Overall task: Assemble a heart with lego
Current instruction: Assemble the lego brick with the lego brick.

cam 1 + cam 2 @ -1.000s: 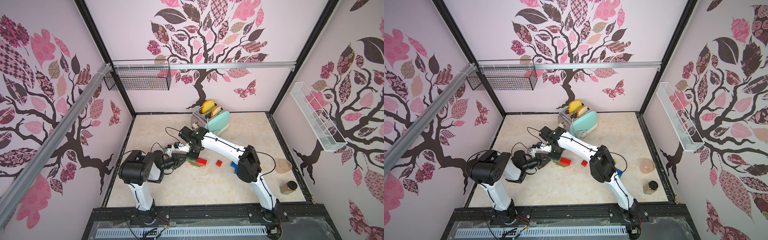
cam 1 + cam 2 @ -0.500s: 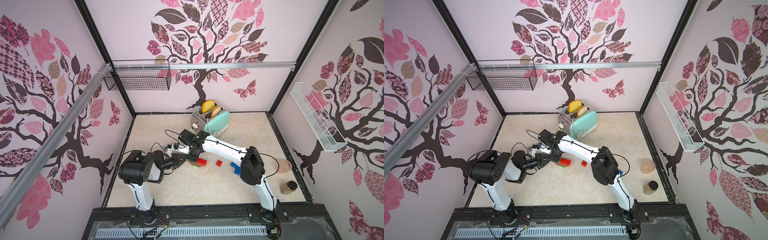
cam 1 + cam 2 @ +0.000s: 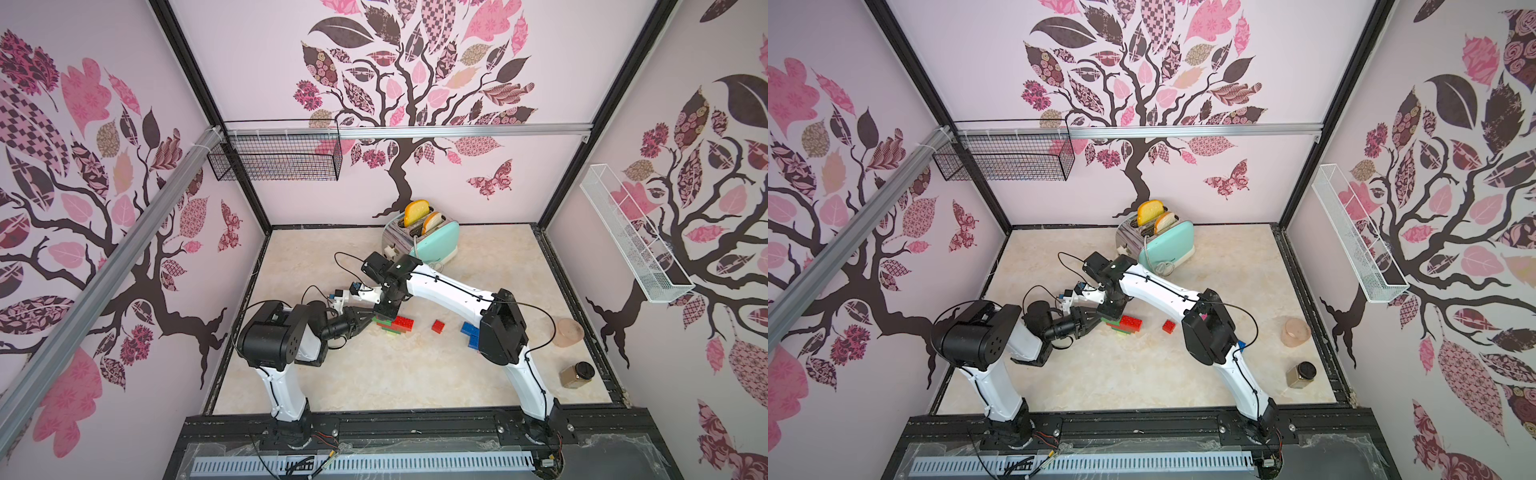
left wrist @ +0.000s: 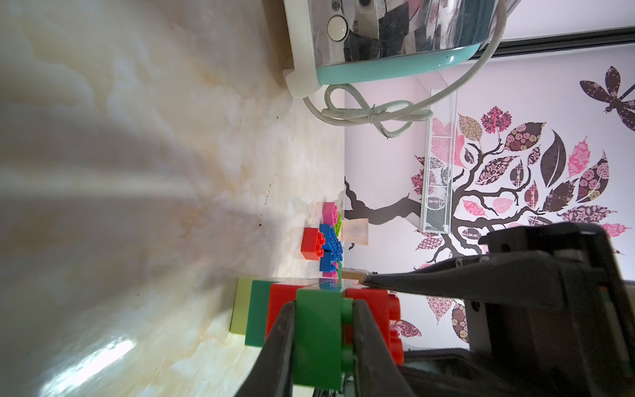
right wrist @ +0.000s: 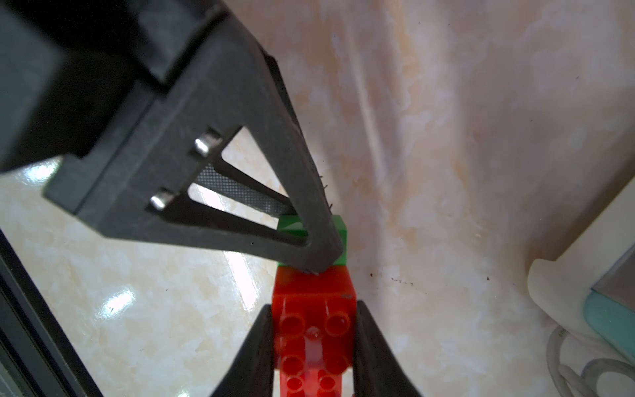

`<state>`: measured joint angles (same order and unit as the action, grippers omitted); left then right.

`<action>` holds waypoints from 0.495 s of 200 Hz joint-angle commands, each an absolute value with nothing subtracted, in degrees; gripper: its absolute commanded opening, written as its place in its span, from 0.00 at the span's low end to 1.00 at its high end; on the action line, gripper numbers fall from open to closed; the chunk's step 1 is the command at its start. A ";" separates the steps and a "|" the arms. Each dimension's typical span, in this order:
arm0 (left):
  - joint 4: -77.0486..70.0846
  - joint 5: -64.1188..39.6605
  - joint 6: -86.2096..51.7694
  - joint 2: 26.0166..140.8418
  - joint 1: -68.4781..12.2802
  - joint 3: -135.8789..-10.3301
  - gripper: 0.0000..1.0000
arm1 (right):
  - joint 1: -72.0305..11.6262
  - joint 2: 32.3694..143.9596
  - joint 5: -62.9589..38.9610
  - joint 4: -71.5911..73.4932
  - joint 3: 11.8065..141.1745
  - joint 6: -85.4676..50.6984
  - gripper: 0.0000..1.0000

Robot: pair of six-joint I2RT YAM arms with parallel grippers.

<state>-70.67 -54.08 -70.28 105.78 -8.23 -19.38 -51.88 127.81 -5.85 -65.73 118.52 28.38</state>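
Note:
A small lego stack point(image 3: 393, 324) of lime, green and red bricks stands on the marble floor point(image 3: 374, 374) left of centre in both top views. My left gripper point(image 4: 323, 343) comes in from the left, shut on a green brick point(image 4: 318, 338) of the stack. My right gripper point(image 5: 314, 343) comes down from above, shut on a red brick point(image 5: 314, 326) that sits against the green one point(image 5: 341, 233). In both top views the two grippers point(image 3: 368, 322) point(image 3: 384, 309) meet at the stack's left end point(image 3: 1121, 324). A loose red 2x2 brick point(image 3: 437, 326) lies to the right.
Blue bricks point(image 3: 469, 332) lie partly under the right arm's elbow; the left wrist view shows pink and lime ones point(image 4: 330, 209) beside them. A mint toaster point(image 3: 436, 245) with bread stands behind. A translucent cup point(image 3: 567, 332) and a jar point(image 3: 575, 374) stand at the right.
The right gripper has stayed in place over the stack. Both grippers keep their hold and the left arm has stayed put.

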 commanded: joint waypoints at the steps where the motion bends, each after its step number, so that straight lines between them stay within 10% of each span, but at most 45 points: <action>1: -71.98 -54.10 -69.08 106.05 -8.37 -19.24 0.13 | -53.14 134.87 -10.98 -69.44 115.51 29.36 0.20; 99: -71.98 -53.92 -69.21 105.93 -8.46 -19.18 0.13 | -55.51 133.05 0.95 -63.79 111.33 26.61 0.19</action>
